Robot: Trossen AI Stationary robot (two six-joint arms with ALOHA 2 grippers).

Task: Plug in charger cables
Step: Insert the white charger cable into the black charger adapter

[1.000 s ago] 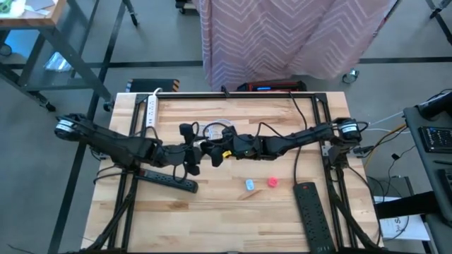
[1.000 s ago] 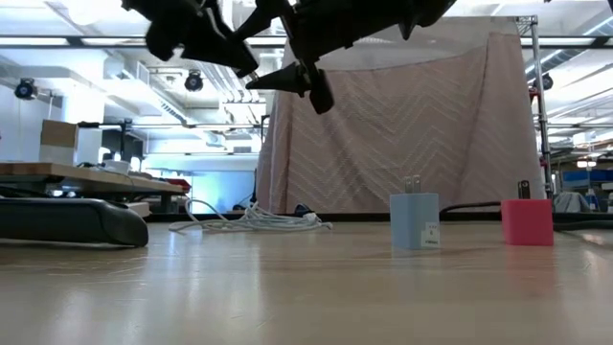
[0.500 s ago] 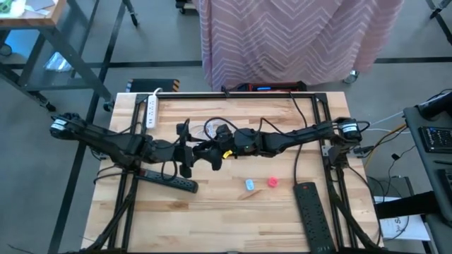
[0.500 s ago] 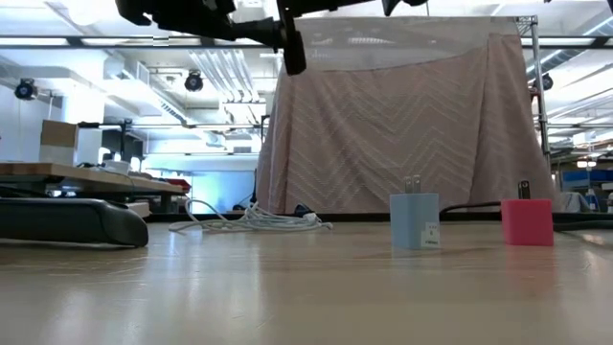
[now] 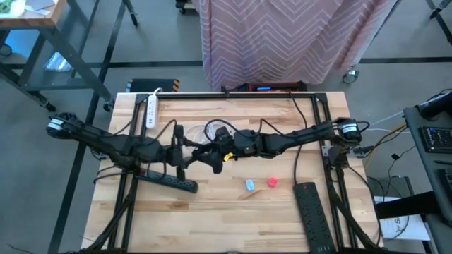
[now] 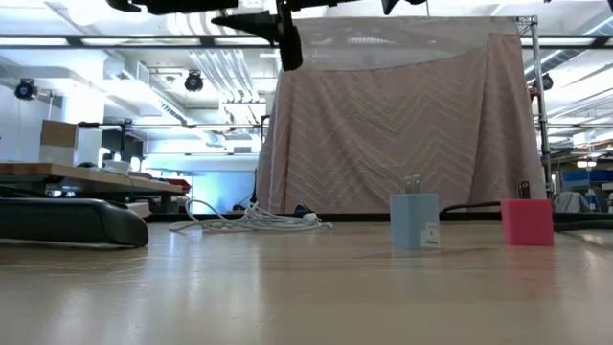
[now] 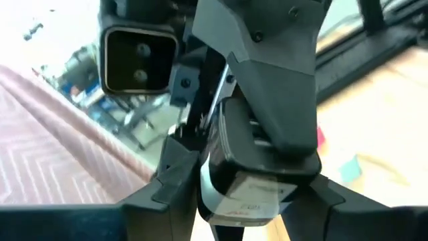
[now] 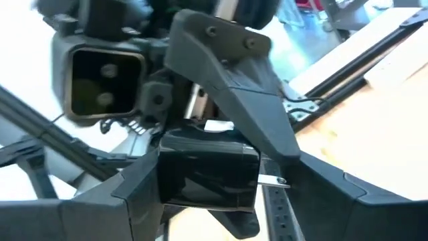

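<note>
High view, arms: left gripper [image 5: 178,147] and right gripper [image 5: 212,156] meet nose to nose over the middle of the table [image 5: 212,219], raised off the wood.
High view, cables: white cords [image 5: 214,130] lie coiled just behind the grippers, partly hidden by the right arm.
High view, plugs: blue plug [image 5: 249,185] and red plug [image 5: 272,182] stand side by side nearer the front, well apart from both grippers.
High view, strips: black strip [image 5: 168,181] under the left arm, a white strip [image 5: 150,111] at the back left, another black strip [image 5: 311,212] front right.
Low view: the coil [image 6: 251,220] rests on the wood at the back; both plugs stand upright, prongs up on the blue one; only dark arm parts show along the top edge.
Left wrist view: filled by the other arm's wrist and camera, very close; a black charger block with a white label between the fingers.
Right wrist view: a glossy black block between the fingers, the other arm behind it.
Fingers: cannot tell for either gripper whether they are closed on the black block.
Step, my guess: both grippers working on the black block, nothing plugged in yet.
Next move: the arms need to part, then one drops to a cord end or a plug.
</note>
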